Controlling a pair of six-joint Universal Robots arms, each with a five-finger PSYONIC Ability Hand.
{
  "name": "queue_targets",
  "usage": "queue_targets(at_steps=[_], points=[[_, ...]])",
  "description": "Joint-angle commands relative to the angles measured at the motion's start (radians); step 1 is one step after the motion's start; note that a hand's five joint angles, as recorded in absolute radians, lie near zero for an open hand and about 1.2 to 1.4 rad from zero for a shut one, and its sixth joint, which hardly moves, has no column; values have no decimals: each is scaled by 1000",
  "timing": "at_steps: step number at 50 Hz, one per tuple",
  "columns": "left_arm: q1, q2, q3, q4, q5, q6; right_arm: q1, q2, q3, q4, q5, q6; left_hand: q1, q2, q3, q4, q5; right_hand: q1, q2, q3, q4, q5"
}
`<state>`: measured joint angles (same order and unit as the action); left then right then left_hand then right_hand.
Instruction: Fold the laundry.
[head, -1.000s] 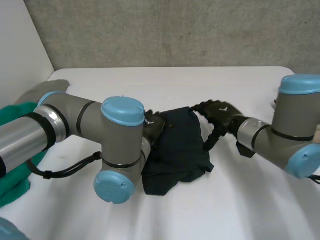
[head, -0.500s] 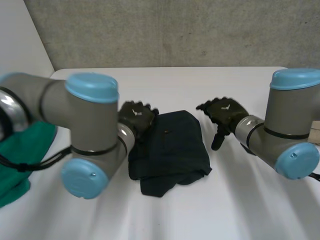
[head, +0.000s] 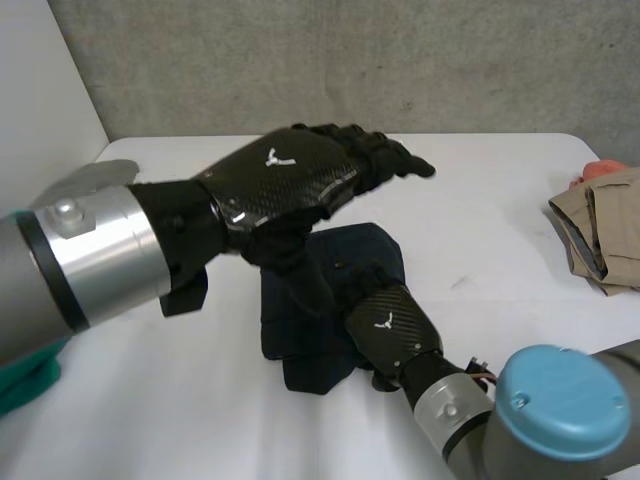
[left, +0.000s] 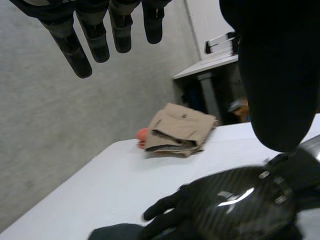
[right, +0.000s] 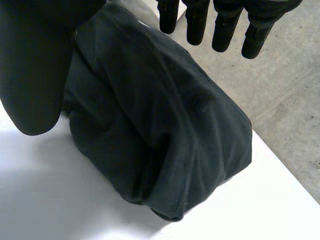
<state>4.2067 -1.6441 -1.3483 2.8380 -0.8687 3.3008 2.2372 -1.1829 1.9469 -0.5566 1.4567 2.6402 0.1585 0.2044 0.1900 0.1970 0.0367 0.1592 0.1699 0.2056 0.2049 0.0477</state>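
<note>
**A:** so the dark folded garment (head: 300, 335) sits mid table (head: 500, 250), right hand (head: 385, 325) over its near edge, fingers straight, gripping nothing.

**B:** yep, and the left hand (head: 290, 180) hovers well above, fingers straight too. If it drops they'd probably clash, or shove the fold apart.

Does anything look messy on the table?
The dark cloth lies bunched and wrinkled on the table, its edges uneven, not a tidy fold. The tan clothes near the table's edge are folded neatly by comparison.

L hand (head: 290, 185) raised w/ fingers (head: 385, 160) straight & spread, R hand (head: 392, 328) low beneath its palm, fingers straight too.
</note>
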Motion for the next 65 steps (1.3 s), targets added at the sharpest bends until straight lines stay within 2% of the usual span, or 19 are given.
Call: queue_targets(at_steps=[1,16,17,18,20,21,26,33,41,45,48,52,56,65], points=[[-40,14,-64,32,-4,6,13,130,-58,-172,40,-11,16,-30,-15,-22,-37,15,5,-31,-30,-48],[-63,-2,-118,115,-87,11,1,302,-265,-200,85,-58,16,-30,-15,-22,-37,35,24,-11,-11,-28],[-63,-3,-120,115,-88,11,-1,308,-275,-197,83,-57,16,-30,-15,-22,-37,167,156,120,121,104],[-63,-5,-121,115,-88,11,-5,313,-292,-189,77,-52,16,-30,-15,-22,-37,613,602,566,567,550],[-63,-8,-121,115,-90,14,-13,310,-305,-189,68,-40,16,-30,-15,-22,-37,1187,1176,1141,1141,1124],[-62,-8,-121,115,-90,14,-17,306,-312,-189,62,-32,16,-30,-15,-22,-37,1237,1226,1190,1191,1174],[-53,-2,-114,118,-102,10,-51,243,-362,-198,-1,52,16,-30,-15,-22,-37,1237,1226,1191,1191,1174],[-34,15,-81,130,-116,0,-129,180,-494,-134,13,133,16,-30,-15,-22,-37,1237,1226,1191,1191,1174],[-21,41,-43,139,-138,-44,-339,114,-675,-22,2,225,16,-30,-15,-22,-37,1237,1226,1191,1191,1174],[-19,47,-41,165,-144,-78,-481,92,-744,17,-44,283,16,-30,-15,-22,-37,1237,1226,1191,1191,1174],[-22,46,-49,192,-145,-99,-599,95,-792,47,-123,325,16,-30,-15,-22,-37,1237,1226,1191,1191,1174],[-33,37,-64,215,-147,-113,-776,144,-838,73,-261,353,16,-30,-15,-22,-37,1237,1226,1191,1191,1174],[-48,21,-77,221,-148,-110,-905,221,-850,63,-349,339,16,-30,-15,-22,-37,1237,1226,1191,1191,1174],[-73,-20,-92,231,-161,-101,-1082,492,-862,-118,-479,222,16,-30,-15,-22,-37,1237,1226,1191,1191,1174]])
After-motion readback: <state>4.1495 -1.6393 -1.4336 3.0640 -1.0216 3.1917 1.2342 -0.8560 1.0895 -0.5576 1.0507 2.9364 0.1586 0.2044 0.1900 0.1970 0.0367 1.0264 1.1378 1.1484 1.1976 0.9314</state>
